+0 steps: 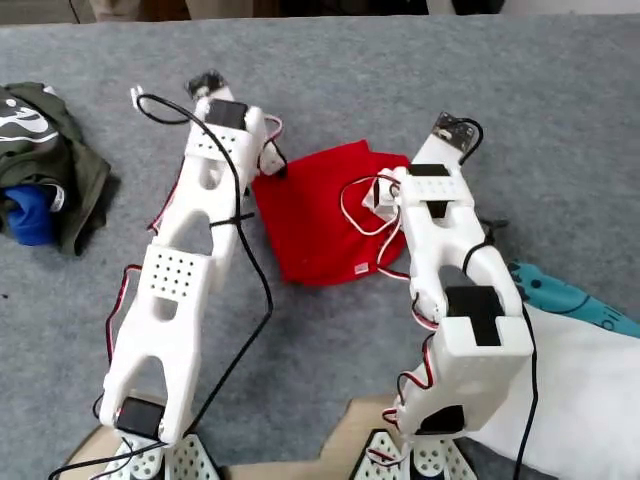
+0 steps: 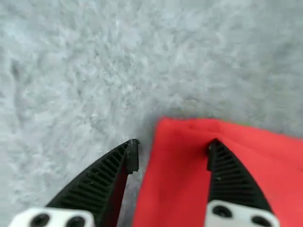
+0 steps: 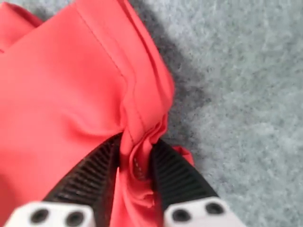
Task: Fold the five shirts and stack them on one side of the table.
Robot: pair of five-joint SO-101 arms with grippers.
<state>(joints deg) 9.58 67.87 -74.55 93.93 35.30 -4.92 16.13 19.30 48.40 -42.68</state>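
A red shirt (image 1: 315, 215) lies partly folded on the grey table between my two arms. My left gripper (image 2: 173, 151) is open at the shirt's left corner (image 2: 213, 137), one finger over the grey surface and the other over the red cloth. In the high view it sits at that left edge (image 1: 268, 165). My right gripper (image 3: 137, 151) is shut on a bunched fold of the red shirt's (image 3: 71, 85) edge, on the shirt's right side (image 1: 385, 200).
A pile of dark green and blue shirts (image 1: 45, 160) lies at the far left edge. A white shirt (image 1: 585, 395) and a teal one (image 1: 560, 292) lie at the lower right, beside the right arm's base. Bare grey surface (image 1: 330, 70) stretches beyond the red shirt.
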